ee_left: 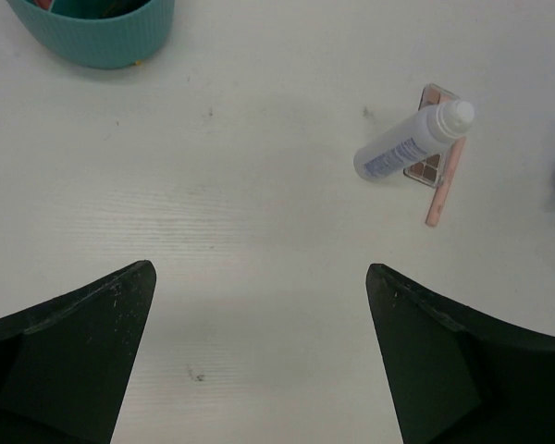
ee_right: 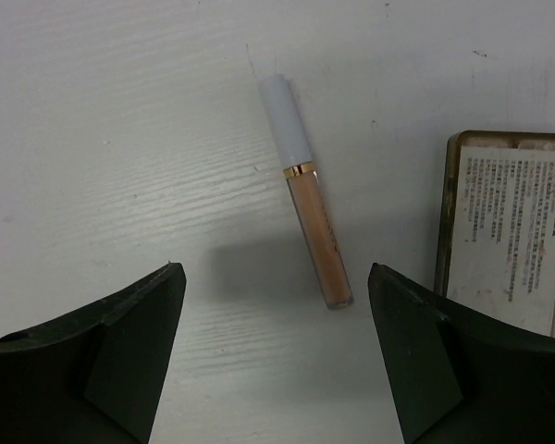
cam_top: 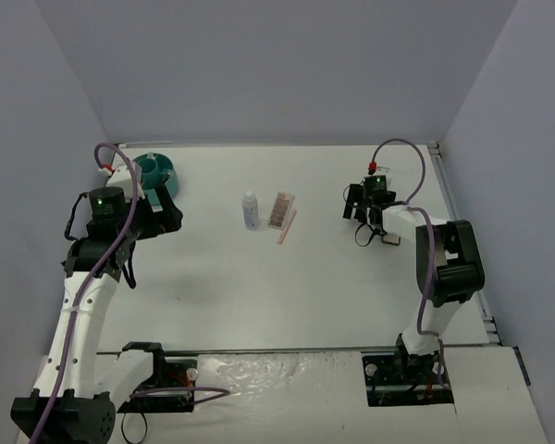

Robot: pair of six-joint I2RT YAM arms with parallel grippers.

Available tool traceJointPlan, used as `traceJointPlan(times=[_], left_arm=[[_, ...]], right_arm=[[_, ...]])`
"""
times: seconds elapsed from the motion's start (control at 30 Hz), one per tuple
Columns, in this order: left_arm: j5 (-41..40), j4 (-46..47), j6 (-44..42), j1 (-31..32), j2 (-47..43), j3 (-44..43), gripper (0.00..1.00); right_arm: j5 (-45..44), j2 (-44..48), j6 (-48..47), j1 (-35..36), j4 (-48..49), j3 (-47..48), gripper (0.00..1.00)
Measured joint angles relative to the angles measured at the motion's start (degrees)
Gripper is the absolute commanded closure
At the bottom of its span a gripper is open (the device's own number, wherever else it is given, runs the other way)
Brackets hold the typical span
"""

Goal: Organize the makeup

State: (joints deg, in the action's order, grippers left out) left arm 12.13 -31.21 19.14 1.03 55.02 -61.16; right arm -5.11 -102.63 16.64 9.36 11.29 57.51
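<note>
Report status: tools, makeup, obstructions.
Left tool open, empty, near teal tub. Right tool open over tan white-capped tube, compact beside it. White bottle, palette, pink stick mid-table. Nothing in the way.

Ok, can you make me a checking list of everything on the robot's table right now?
Surface: white table, a few tiny specks.
Job's things: white bottle, palette and pink stick together mid-table; tan tube and compact by the right hand.
Job's container: teal tub, far left.
Hands: left hand open, empty; right hand open above the tan tube.
Cables: purple cables along both arms.
Surroundings: plain pale walls.
</note>
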Motion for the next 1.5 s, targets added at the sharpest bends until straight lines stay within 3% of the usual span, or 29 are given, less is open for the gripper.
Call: traceJointPlan(times=[0.27,0.4,0.47,0.73,1.07,1.3,1.5], left_arm=[[1.9,-0.9,0.0,0.9,-0.4,0.9,0.03],[3.9,-0.9,0.7,0.9,-0.3,0.9,0.03],[5.1,-0.8,1.3,0.9,-0.2,0.9,0.03],[10.5,2.0,6.7,3.4,0.5,0.6,0.03],[10.5,10.2,13.8,16.9,5.8,-1.6,0.03],[8.7,16.4,18.4,20.9,10.2,-1.6,0.04],[7.4,21.2,20.8,25.6,12.3,-1.6,0.22]], right_arm=[[1.0,-4.8,-2.9,-0.8,0.0,3.0,0.58],[1.7,-5.0,-3.2,-0.8,-0.2,3.0,0.89],[1.9,-5.0,-3.2,-0.8,-0.1,2.9,0.98],[2.9,0.4,-3.3,1.9,2.7,-3.8,1.0],[12.5,22.6,-4.5,22.6,17.8,-16.6,1.0],[16.1,30.5,-4.4,31.4,30.0,-21.0,1.0],[18.0,31.0,-3.4,35.7,35.4,-21.3,1.0]])
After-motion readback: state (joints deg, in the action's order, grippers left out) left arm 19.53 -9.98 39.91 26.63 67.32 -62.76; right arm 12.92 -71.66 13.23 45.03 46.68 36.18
